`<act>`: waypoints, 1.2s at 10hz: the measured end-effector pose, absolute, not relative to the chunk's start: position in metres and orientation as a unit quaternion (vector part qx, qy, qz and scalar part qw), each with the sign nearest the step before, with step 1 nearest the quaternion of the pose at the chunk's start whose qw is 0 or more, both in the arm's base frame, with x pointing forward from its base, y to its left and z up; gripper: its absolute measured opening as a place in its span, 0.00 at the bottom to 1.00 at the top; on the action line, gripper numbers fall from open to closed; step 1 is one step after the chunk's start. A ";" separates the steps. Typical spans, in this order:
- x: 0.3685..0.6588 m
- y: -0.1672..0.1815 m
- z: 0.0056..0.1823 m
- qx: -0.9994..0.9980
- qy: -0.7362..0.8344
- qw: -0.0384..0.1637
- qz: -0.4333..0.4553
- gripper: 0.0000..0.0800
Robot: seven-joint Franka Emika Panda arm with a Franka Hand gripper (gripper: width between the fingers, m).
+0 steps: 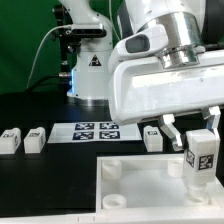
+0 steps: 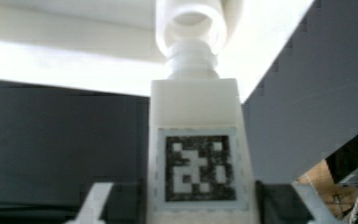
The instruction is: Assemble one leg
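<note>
A small white plastic block-shaped leg with a black-and-white marker is held upright, clamped in the two-finger gripper, at lower right of the exterior view; a large white square panel is seen beneath.

The pincer holds the leg by its near end, with one pale finger showing on each side of it. The leg is a white block that fills the middle of the picture, and its black-and-white marker faces the camera. At its far end it narrows to a round stud. Behind it lie the dark bench and a bright, blurred white surface.
</note>
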State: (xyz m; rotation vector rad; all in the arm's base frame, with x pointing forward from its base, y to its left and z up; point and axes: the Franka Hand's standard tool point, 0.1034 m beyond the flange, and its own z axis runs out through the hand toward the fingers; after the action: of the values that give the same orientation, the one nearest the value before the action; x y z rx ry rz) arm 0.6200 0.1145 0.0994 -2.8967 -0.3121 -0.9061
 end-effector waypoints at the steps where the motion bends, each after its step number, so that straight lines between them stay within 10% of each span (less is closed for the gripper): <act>1: 0.618 0.115 0.096 -0.949 -0.103 0.045 -0.294 0.36; 12: 0.622 0.112 0.081 -0.947 -0.096 0.044 -0.304 0.36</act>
State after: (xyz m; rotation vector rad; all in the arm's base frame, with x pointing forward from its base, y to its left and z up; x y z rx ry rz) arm 0.6220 0.1118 0.0809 -2.8940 -0.2935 -0.9287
